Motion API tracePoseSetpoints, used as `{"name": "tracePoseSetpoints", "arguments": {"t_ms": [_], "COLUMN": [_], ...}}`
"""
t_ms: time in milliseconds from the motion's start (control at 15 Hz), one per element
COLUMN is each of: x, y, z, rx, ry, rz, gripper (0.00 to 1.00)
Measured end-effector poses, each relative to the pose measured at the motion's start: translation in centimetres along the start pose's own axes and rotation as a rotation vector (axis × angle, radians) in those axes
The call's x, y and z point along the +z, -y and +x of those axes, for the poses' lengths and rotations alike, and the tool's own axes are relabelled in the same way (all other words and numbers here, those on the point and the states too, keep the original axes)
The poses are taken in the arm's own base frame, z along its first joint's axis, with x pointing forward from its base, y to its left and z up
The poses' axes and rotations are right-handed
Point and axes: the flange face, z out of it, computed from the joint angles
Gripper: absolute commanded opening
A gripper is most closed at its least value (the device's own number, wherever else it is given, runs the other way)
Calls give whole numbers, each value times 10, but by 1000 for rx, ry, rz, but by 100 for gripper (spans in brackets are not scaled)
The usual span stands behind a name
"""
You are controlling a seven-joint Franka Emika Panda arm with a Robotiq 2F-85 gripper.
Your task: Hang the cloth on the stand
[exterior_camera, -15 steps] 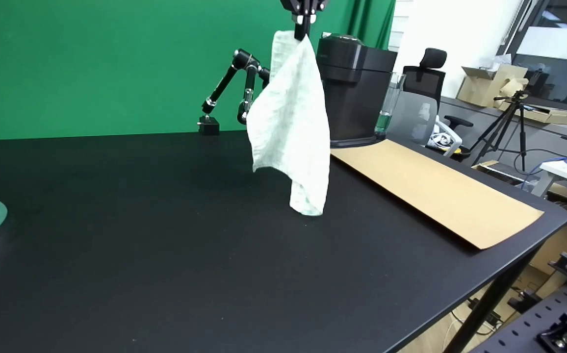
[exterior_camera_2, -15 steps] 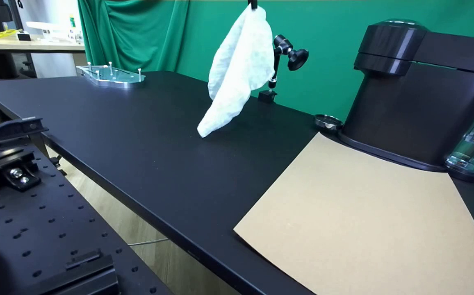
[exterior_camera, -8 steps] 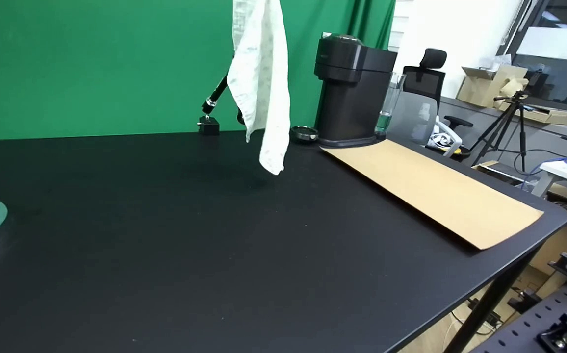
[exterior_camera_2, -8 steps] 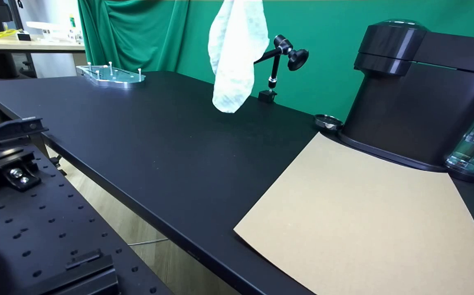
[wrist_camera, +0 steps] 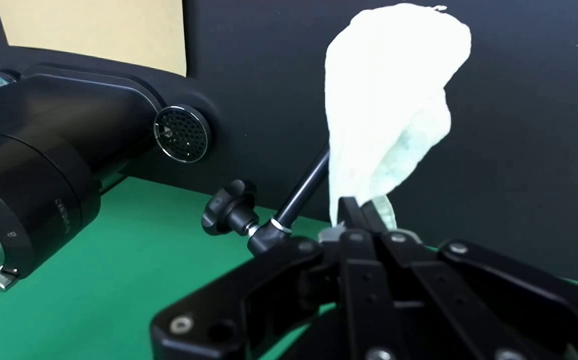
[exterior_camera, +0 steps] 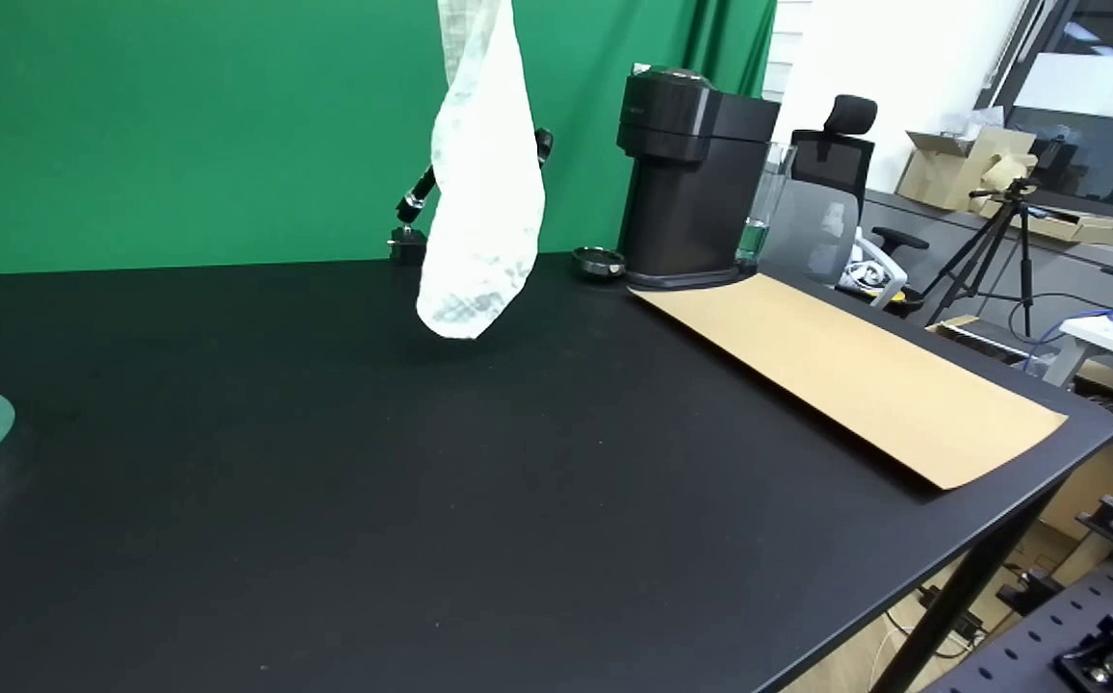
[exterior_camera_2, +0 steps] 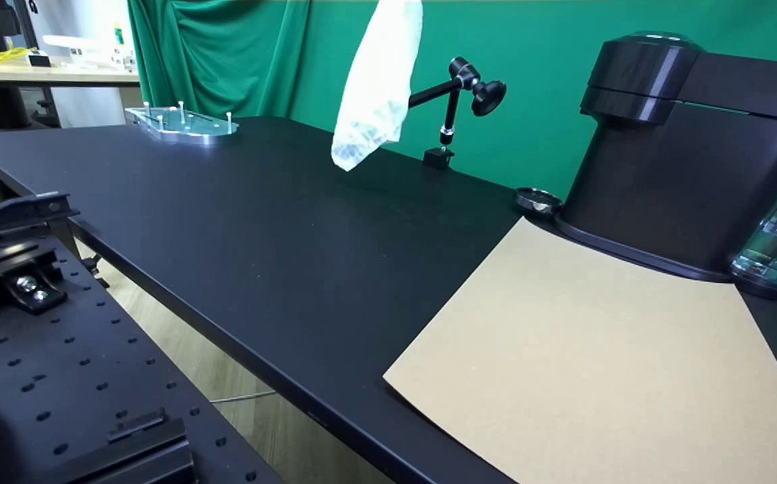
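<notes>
Only the wrist view shows the black two-fingered end effector [wrist_camera: 359, 203], which pinches the white fabric cloth [wrist_camera: 391, 90]. In both exterior views the cloth hangs above the black flat bench [exterior_camera_2: 261, 235], hiding part of the black jointed stand [exterior_camera_2: 452, 107].

In the lower half of the wrist view, the gripper [wrist_camera: 360, 207] is black with a dull sheen. Its fingers [wrist_camera: 350, 215] are slim and straight-sided, with small blunt tips. Below them in the frame, long flat strips [wrist_camera: 364, 320] carry small dark holes [wrist_camera: 366, 276]. A thick, angular bar [wrist_camera: 209, 305] slopes to the lower left, and a matching bar [wrist_camera: 524, 283] to the right edge. Round silver screws [wrist_camera: 181, 325] sit along these parts; a pale grey piece [wrist_camera: 331, 234] shows just beside the fingers.
</notes>
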Motion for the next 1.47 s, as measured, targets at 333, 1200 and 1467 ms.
{"name": "tracePoseSetpoints", "arguments": {"t_ms": [333, 1200, 1467], "x": [41, 29, 29], "y": [-9, 127, 134], "z": [18, 45, 52], "rx": [30, 78, 116], "ry": [80, 250, 287], "rz": [-8, -12, 29], "gripper": [0, 33, 62]}}
